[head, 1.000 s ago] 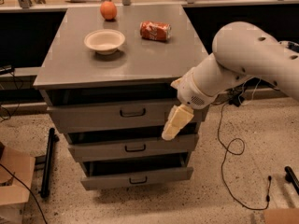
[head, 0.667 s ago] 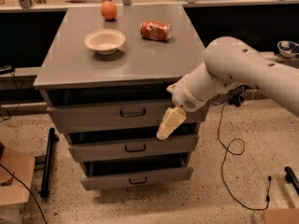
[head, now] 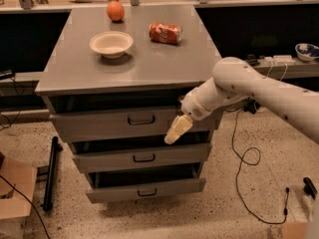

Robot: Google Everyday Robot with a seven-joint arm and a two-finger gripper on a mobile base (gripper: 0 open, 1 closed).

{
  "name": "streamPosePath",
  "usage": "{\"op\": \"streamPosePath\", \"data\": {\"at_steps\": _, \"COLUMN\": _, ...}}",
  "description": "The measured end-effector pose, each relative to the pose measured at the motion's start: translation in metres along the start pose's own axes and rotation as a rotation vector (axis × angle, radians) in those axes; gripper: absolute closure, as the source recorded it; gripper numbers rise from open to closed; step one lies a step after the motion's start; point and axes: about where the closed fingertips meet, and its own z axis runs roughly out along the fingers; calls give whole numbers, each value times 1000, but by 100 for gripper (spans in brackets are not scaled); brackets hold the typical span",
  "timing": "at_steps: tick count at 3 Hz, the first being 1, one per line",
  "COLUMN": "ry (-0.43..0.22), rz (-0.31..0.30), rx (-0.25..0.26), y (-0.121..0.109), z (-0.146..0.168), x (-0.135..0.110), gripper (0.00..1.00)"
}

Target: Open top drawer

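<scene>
The top drawer (head: 99, 125) is the widest of three grey drawers in the metal cabinet, with a small dark loop handle (head: 141, 120) at its centre. A dark gap shows above its front. My gripper (head: 177, 130) is cream-coloured and hangs from the white arm (head: 234, 86) that comes in from the right. It is in front of the top drawer's lower right part, a little right of and below the handle, and apart from it. Two narrower drawers (head: 143, 158) sit below.
On the cabinet top (head: 149, 63) stand a white bowl (head: 111, 44), an orange (head: 115, 11) and a lying red can (head: 165, 33). A black bar (head: 50, 176) and a cardboard box (head: 12, 193) are on the floor at left. Cables (head: 246, 158) trail at right.
The gripper has moved left across the top drawer's front, closer to the handle. The arm has followed it. The drawers have not moved.
</scene>
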Motion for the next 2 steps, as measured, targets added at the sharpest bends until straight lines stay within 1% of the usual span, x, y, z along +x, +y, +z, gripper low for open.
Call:
{"op": "streamPosePath", "data": {"at_steps": 1, "ry": -13, "rz": 8, "rx": -17, "y": -15, "z": 9, "x": 2, "gripper": 25}}
{"op": "streamPosePath", "data": {"at_steps": 2, "ry": -13, "rz": 8, "rx": -17, "y": -15, "z": 5, "x": -2, "gripper": 49}}
